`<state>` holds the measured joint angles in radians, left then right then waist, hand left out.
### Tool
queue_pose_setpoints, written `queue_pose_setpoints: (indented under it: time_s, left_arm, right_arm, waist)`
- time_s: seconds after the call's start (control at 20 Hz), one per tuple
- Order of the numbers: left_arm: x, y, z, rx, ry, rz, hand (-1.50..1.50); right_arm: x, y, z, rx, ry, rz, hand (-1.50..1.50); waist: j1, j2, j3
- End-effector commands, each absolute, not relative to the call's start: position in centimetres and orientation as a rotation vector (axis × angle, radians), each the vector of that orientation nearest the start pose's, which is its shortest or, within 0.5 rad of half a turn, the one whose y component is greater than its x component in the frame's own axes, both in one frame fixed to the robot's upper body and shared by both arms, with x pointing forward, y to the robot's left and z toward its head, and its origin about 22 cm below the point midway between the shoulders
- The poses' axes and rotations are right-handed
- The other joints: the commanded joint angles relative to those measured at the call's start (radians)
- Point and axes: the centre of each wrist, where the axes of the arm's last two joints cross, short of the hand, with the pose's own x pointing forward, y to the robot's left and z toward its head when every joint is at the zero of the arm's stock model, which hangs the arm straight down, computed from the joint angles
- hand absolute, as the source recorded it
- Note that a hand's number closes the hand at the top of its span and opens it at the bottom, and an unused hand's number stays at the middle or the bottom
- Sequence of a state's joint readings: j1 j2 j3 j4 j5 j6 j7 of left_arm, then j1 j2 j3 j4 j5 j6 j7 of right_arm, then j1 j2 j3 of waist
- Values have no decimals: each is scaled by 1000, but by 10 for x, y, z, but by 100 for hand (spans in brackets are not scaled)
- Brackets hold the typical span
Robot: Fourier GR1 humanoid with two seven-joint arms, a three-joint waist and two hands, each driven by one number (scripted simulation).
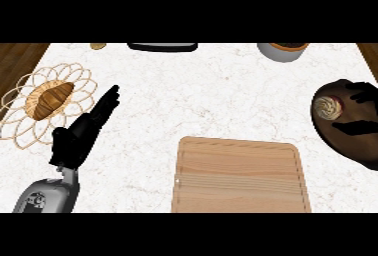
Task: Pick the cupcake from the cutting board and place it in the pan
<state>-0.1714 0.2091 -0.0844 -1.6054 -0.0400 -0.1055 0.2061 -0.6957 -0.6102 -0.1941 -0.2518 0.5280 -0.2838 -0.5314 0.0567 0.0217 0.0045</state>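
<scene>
The cupcake (327, 107), with pale swirled frosting, sits inside the dark pan (347, 145) at the right edge of the counter. My right hand (360, 94) reaches in from the right over the pan. Its fingers lie just above and right of the cupcake and its thumb (353, 128) just below it, spread and apart from the cupcake. Most of that hand is cut off by the frame. The wooden cutting board (240, 175) lies bare at the lower middle. My left hand (77, 137) rests open at the left, fingers straight and pointing up-right.
A woven wicker mat (22, 125) with a croissant (50, 97) lies at the far left, beside my left hand. At the back edge stand a grey bowl (284, 50), a dark flat object (162, 46) and a small tan item (97, 46).
</scene>
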Motion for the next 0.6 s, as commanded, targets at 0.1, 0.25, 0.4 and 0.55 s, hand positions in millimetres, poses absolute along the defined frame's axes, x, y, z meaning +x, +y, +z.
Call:
queue_pose_setpoints:
  time_s: [0.1,0.25,0.4,0.55]
  left_arm:
    - [273,249,49,44,-1528,-380,0]
    - [278,233,63,62,-1539,-399,0]
    - [272,240,50,70,-1526,-383,0]
    - [278,240,61,72,-1539,-370,0]
  right_arm:
    - [350,-431,7,-835,-1477,480,-150]
    - [355,-434,18,-735,-1587,326,-150]
    - [346,-449,20,-656,-1677,178,-150]
    - [344,-463,32,-548,-1705,94,-150]
  waist:
    - [9,6,2]
    - [9,8,5]
    - [2,8,5]
    - [1,7,4]
